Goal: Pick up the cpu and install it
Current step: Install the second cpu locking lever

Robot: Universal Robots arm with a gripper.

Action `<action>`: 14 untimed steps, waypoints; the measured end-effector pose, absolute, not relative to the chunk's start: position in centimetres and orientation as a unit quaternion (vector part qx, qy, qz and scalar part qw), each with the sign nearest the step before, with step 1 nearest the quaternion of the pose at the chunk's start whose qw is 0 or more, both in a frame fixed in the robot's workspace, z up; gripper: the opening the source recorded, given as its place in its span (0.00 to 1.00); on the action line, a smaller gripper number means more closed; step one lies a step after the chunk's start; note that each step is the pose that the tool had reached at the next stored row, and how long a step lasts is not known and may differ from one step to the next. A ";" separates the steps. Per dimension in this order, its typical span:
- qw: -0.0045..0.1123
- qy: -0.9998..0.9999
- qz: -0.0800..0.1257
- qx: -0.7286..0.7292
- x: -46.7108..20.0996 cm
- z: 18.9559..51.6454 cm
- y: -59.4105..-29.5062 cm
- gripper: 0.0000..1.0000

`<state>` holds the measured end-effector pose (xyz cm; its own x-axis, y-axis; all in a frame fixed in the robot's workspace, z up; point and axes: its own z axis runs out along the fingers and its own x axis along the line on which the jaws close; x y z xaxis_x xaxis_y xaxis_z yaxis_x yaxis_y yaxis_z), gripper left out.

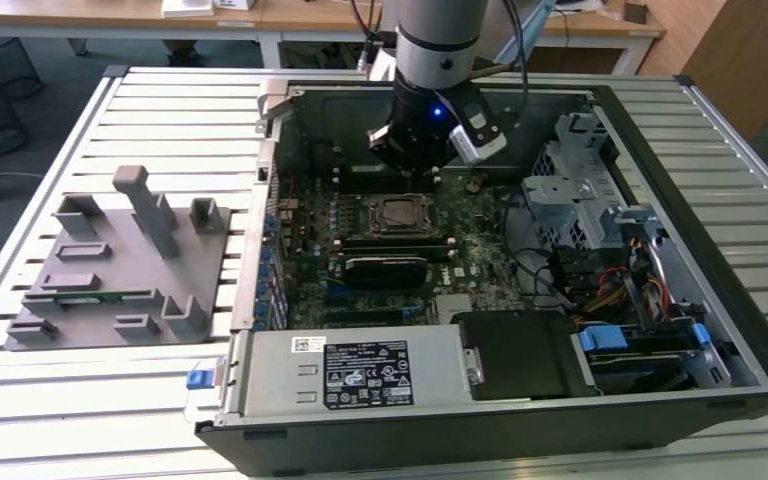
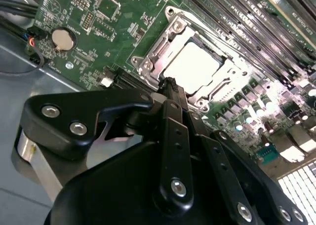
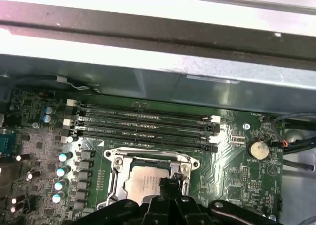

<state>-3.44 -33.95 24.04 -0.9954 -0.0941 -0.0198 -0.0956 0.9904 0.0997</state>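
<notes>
Nearest in the exterior view, a silver power supply box (image 1: 357, 372) with a printed label, lying across the near edge of the open computer case (image 1: 704, 300); beside it to the exterior view's right, a black cover (image 1: 524, 352) and a tangle of coloured cables, partly hidden by drive brackets. Off to the exterior view's left, on the slatted table (image 1: 91, 400), a grey fixture tray (image 1: 111, 270) with upright blocks and a thin green stick lying in one slot. Farther in, the green motherboard (image 1: 478, 225), and at its middle the cpu (image 1: 395, 213) (image 2: 196, 67) (image 3: 143, 183), seated flat inside the metal socket frame (image 1: 396, 214) (image 2: 190, 62) (image 3: 148, 170), pale square top showing in both wrist views, its near edge cut off by the black gripper body in the first wrist view. Just beyond, the gripper (image 1: 418, 160) (image 2: 170, 87) (image 3: 168, 184) hanging over the far side of the socket, fingertips drawn together with nothing between them, tip close above the frame's edge; hard to tell whether touching. A round coin battery (image 2: 61, 38) (image 3: 256, 148) visible beside the socket, and rows of memory slots (image 3: 143, 124) beyond. Farthest, the case wall and office desks, cropped.
</notes>
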 end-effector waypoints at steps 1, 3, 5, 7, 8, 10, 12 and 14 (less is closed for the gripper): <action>0.008 0.998 0.050 -0.048 -3.5 24.1 -34.0 0.11; 0.007 0.998 0.050 -0.047 -3.5 24.1 -34.0 0.11; 0.007 0.998 0.050 -0.047 -3.5 24.1 -34.1 0.11; 0.007 0.998 0.050 -0.047 -3.4 24.1 -34.2 0.11; 0.007 0.998 0.050 -0.047 -3.4 24.1 -34.3 0.11; 0.007 0.998 0.050 -0.047 -3.4 24.1 -34.5 0.11; 0.007 0.998 0.050 -0.047 -3.5 24.1 -34.8 0.11; 0.007 0.998 0.049 -0.047 -3.5 24.0 -35.1 0.11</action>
<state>-3.45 -35.13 24.05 -0.9954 -0.0940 -0.0196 -0.0954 0.9906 0.0981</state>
